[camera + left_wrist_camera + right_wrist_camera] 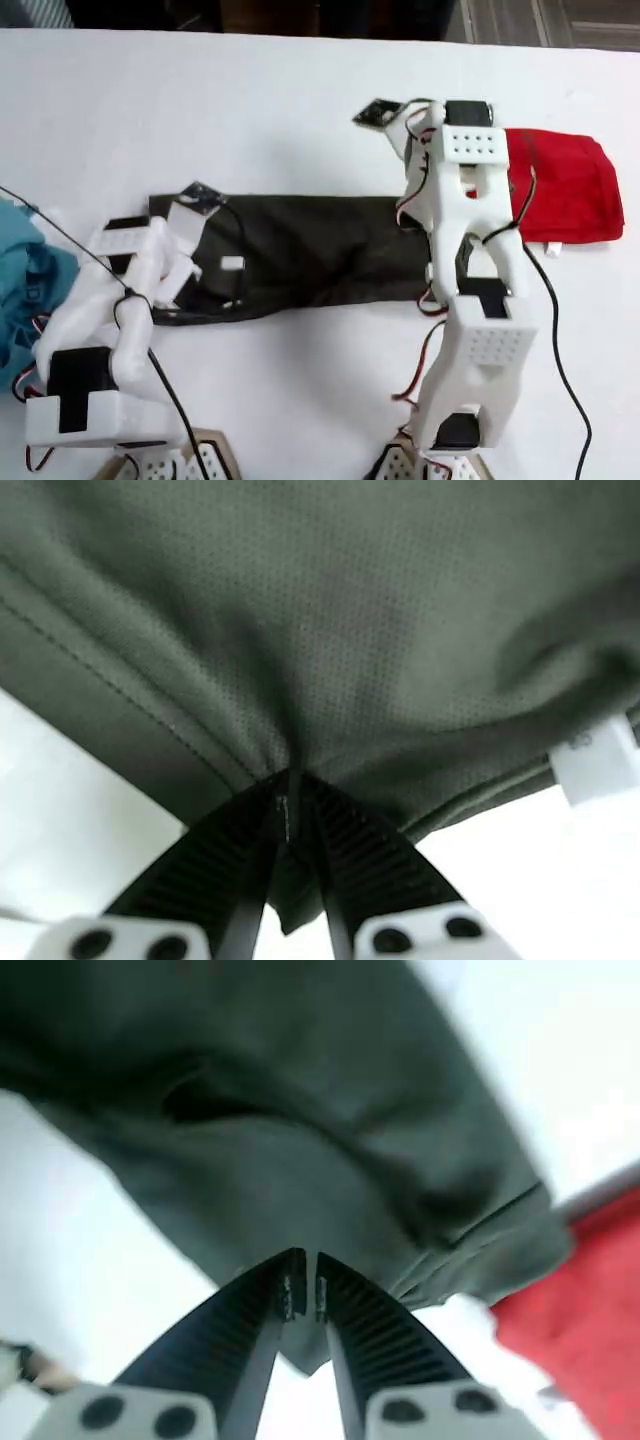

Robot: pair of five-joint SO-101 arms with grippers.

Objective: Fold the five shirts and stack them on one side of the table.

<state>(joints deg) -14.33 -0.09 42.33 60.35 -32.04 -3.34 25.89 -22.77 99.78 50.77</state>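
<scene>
Red shirt (570, 185) just beside dark shirt (310, 250)

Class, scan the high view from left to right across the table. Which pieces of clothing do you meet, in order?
blue shirt → dark shirt → red shirt

From above, each end of the dark shirt (310, 250) lies under an arm. How much cloth sits between the left gripper's (290, 815) fingertips I can't tell. The teal shirt (20, 270) is cut by the edge. Beyond the right gripper (302, 1295), the red shirt (590, 1330) blurs.
</scene>
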